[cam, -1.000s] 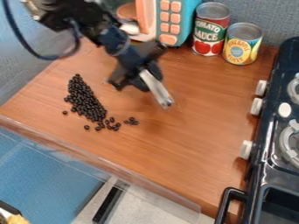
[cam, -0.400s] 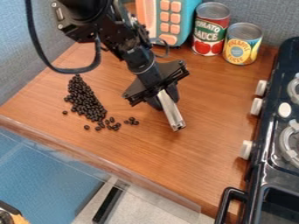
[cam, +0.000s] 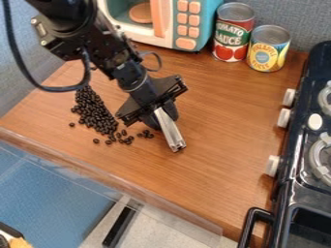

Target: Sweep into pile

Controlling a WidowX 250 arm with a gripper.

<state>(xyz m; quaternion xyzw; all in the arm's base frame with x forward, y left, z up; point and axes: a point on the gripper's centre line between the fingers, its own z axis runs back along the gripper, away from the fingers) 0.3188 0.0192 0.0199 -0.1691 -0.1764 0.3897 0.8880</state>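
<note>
Camera view: the hand [cam: 162, 116] is pinching a metal bar [cam: 169, 131] and is shifting left, closing on the stray beans [cam: 146, 134]. The pile [cam: 96, 114] is lying beyond them on the tabletop [cam: 226, 126], no beans visibly moving. The bar is apparently lining up for a leftward sweep.

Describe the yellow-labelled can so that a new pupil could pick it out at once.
Find the black stove on the right, then the back of the wooden counter to its left. There the yellow-labelled can stands beside a red-labelled can; it is shorter and nearer the stove.
</note>
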